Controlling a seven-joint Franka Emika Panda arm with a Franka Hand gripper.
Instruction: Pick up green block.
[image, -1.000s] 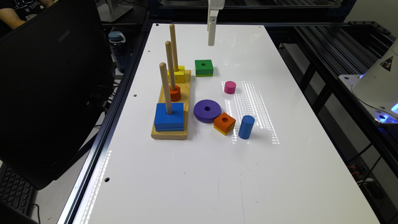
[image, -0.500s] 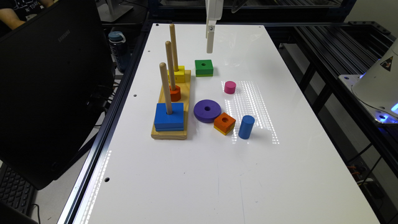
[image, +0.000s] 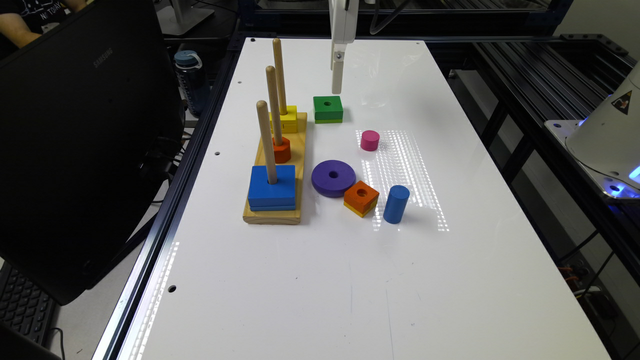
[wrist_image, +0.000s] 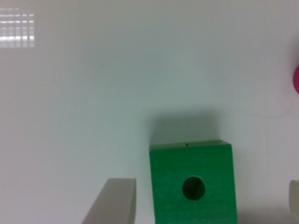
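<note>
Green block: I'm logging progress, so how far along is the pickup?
Done: the gripper is open, with the green block between its fingers. In hand: getting lower; it hangs above the block. Left: closing and lifting; the block sits on the table.

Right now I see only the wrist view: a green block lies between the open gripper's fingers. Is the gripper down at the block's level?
Observer: No. In the exterior view the gripper hangs in the air over the green block and does not touch it.
Operator: What stands nearest to the block?
Observer: A wooden peg board, on the exterior view's left. The yellow block on its far peg is the closest piece.
Operator: I see something pink at the edge of my picture. What is it?
Observer: A pink cylinder. It stands upright on the table, apart from the green block.
</note>
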